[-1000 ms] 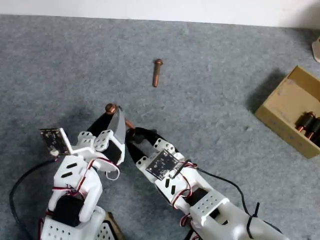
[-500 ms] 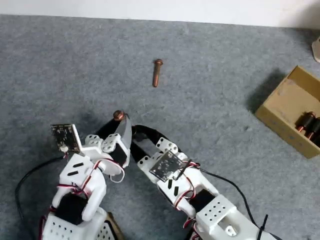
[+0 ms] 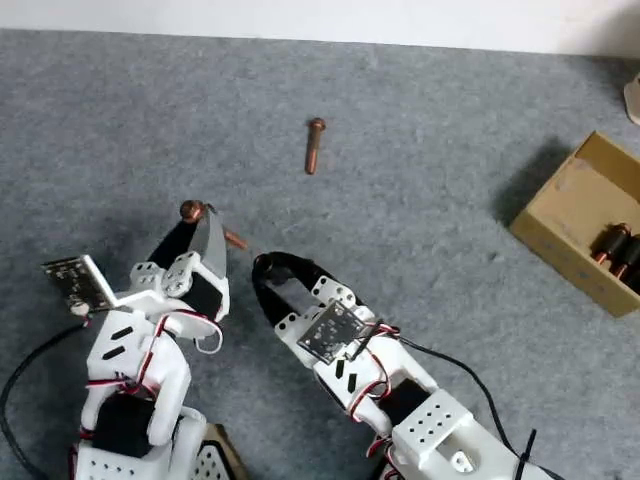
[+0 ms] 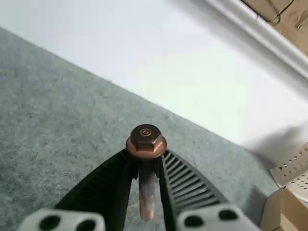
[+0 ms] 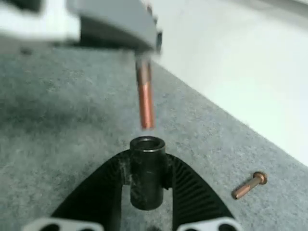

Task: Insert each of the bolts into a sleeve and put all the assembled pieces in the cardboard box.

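Rt wrist: bolt (image 5: 144, 96) tip just off sleeve (image 5: 147, 173) mouth

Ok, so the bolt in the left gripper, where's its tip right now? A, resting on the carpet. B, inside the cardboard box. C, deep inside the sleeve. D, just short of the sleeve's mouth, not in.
D: in the right wrist view the bolt held by the left gripper ends with a gap before the open mouth of the sleeve in the right gripper.
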